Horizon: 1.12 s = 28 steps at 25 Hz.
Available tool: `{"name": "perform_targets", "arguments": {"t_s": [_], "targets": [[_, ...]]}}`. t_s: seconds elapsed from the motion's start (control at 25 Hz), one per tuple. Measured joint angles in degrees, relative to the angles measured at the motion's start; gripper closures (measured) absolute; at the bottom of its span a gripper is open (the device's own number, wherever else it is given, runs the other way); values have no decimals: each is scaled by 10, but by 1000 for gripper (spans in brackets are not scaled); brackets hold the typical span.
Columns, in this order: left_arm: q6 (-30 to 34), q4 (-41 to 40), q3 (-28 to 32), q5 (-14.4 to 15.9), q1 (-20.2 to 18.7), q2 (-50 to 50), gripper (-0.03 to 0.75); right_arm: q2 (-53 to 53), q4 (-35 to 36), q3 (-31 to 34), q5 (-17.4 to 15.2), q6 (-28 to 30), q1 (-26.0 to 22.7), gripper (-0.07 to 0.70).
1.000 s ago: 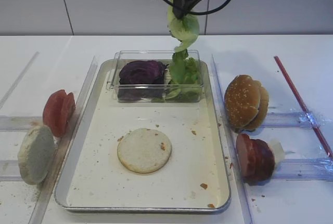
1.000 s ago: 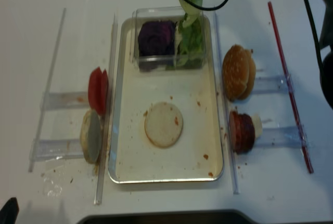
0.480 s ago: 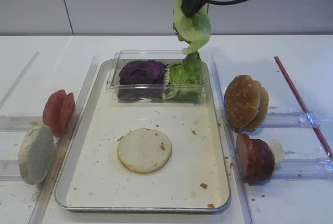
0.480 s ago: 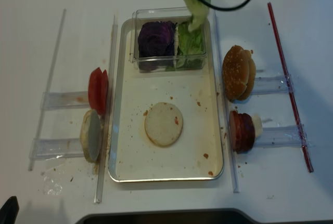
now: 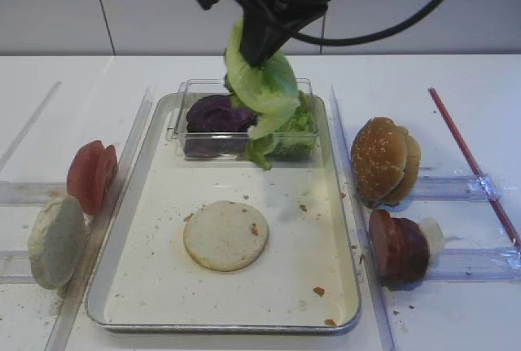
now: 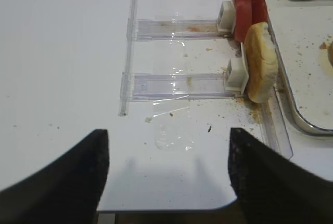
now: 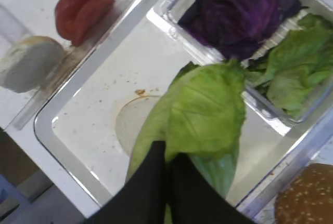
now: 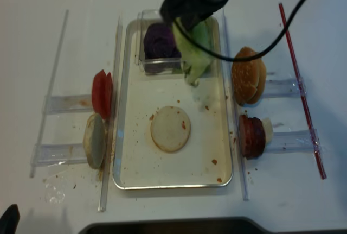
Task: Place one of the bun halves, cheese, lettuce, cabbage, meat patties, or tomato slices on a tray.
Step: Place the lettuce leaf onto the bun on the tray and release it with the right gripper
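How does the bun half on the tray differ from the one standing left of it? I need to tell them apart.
The bun half on the tray lies flat, pale face up; the bun half left of the tray stands on edge in a clear rack. The first sits alone on the tray; the second stands beside the tomato slices. Both are round and pale.

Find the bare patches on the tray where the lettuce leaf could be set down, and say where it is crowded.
On the tray, bare floor lies around the flat bun half: beside both long rims, along the near rim, and between it and the clear box. The far end is crowded by that box, holding cabbage and lettuce.
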<state>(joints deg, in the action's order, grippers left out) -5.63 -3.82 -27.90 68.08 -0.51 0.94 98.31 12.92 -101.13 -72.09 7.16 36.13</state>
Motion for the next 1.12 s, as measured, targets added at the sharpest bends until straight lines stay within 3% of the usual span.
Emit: {"name": "perform_targets", "arguments": {"t_s": [0.24,0.4,0.68,1.12], "targets": [[0,0,0,0,0,0,268,0,3,1,0,-15,43,617],[0,0,0,0,0,0,268,0,6,14,3,-18,47,617],[0,0,0,0,0,0,268,1,13,96,13,-9,47,617],[0,0,0,0,0,0,268,48,40,102,46,31,47,617]]}}
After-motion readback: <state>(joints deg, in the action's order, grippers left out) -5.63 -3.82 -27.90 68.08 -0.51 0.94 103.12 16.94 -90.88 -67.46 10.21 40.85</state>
